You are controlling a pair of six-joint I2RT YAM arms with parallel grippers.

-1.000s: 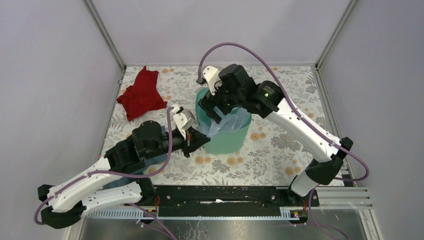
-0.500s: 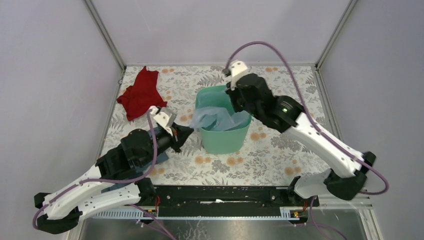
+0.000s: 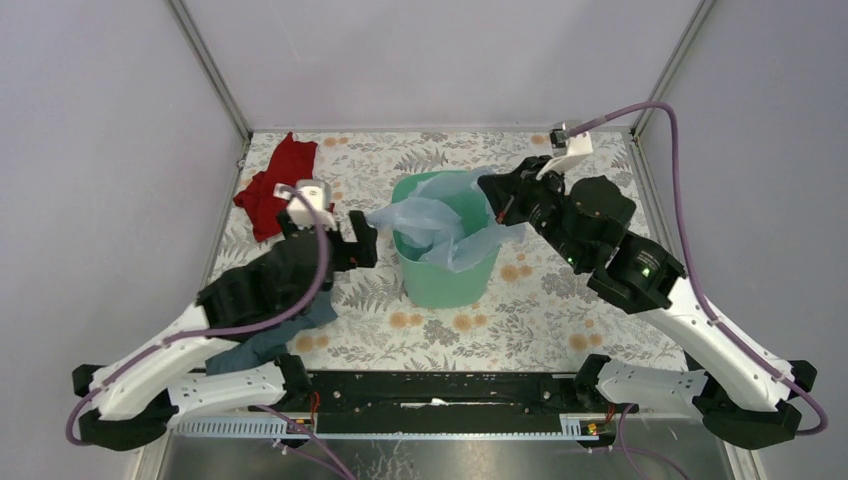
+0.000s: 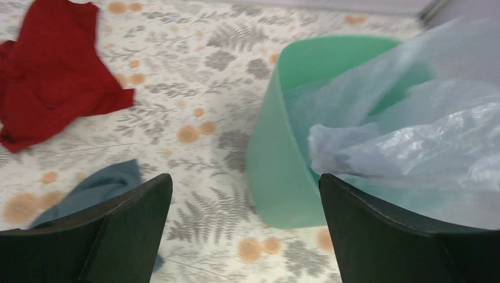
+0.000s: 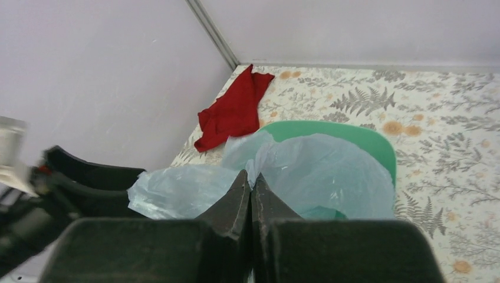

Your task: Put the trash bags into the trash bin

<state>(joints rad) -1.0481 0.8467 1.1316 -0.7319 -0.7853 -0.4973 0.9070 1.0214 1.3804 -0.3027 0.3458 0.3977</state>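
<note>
Arms backed off trash bin (image 3: 450,285); right gripper (image 5: 250,184) clenched on trash bag (image 3: 425,215), left gripper (image 3: 362,240) released. Stuffing underway; next, push overhanging film inside.

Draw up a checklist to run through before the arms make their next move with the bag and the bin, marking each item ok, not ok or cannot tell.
1. Bin standing upright: ok.
2. Bag wholly inside the bin: not ok; film hangs over the rim on both sides.
3. Right gripper has a hold on the bag: ok; it looks shut on a fold of film.
4. Left gripper free to help: ok; open, empty, beside the bin.
5. Red cloth and blue cloth lying apart from the bin: ok.
</note>
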